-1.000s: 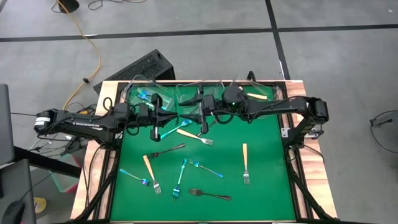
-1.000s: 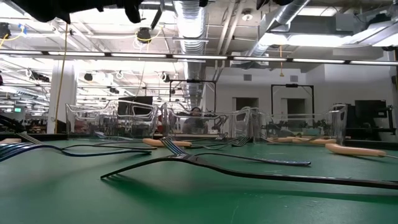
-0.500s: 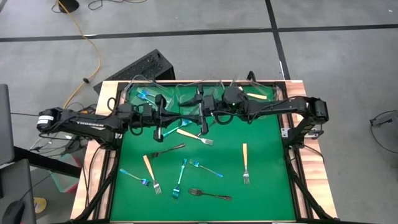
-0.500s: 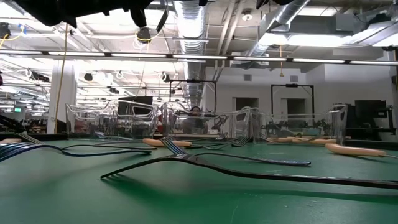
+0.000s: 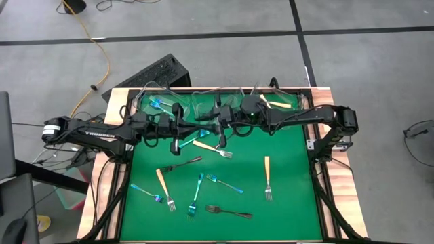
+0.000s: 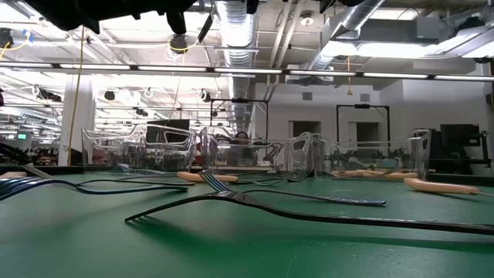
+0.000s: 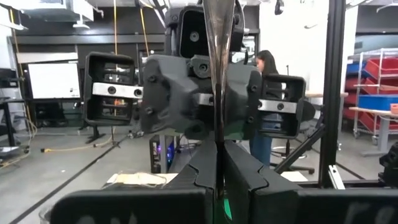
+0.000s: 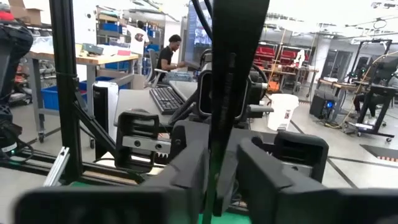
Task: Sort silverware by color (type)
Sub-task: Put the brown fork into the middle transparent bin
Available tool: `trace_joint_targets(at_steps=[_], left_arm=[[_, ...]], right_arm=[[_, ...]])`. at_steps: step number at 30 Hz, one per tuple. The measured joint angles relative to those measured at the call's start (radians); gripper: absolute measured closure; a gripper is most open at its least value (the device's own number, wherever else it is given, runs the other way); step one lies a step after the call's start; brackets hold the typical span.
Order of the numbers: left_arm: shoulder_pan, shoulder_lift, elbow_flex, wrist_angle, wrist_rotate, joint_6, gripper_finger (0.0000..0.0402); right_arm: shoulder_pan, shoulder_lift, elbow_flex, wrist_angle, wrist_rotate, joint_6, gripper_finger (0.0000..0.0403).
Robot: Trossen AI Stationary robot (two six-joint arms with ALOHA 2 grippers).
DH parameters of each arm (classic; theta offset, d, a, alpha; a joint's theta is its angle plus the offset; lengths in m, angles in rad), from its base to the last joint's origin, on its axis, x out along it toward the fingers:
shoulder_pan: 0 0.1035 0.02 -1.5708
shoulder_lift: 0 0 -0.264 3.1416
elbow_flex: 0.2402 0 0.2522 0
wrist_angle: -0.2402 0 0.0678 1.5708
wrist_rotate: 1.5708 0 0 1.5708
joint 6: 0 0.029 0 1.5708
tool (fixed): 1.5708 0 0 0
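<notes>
held fork: a slim dark fork [image 7: 219, 74] stands upright between both grippers, above the table's far middle, near the tubs [image 5: 203, 102].
left gripper [image 5: 178, 129]: jaws pressed together on the fork's lower part.
right gripper [image 5: 221, 127]: faces the left one across the fork; jaws partly apart around it, grip not certain.
key relation: long axis vertical, both arms equally close, a handover.
loose forks [image 5: 196, 184]: scattered on the green mat [image 5: 291, 203].

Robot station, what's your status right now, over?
Left gripper shut on a fork, raised over the mat. Right gripper close, facing it. More forks loose on the mat, nothing blocking.
</notes>
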Motion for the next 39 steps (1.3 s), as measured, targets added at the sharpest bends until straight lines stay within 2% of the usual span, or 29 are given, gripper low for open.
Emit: trace_joint_targets(at_steps=[4, 22, 27, 34, 39], left_arm=[[0.001, 0.000, 0.000, -0.009, -0.004, -0.005, 0.0402], [0.000, 0.000, -0.001, -0.026, -0.024, -0.013, 0.0396], [-0.001, 0.000, -0.001, -0.035, -0.075, -0.041, 0.0368], [-0.001, -0.001, -0.001, -0.061, -0.093, -0.063, 0.0310], [-0.001, -0.003, -0.001, -0.120, -0.121, -0.064, 0.0281]], right_arm=[[-0.001, 0.000, 0.000, -0.010, -0.001, 0.004, 0.0367], [-0.001, 0.000, 0.000, -0.029, 0.010, 0.018, 0.0367], [-0.003, 0.000, 0.000, -0.033, 0.013, 0.022, 0.0367], [-0.003, 0.000, 0.000, -0.036, 0.015, 0.025, 0.0367], [-0.004, 0.000, 0.000, -0.035, 0.057, 0.026, 0.0367]])
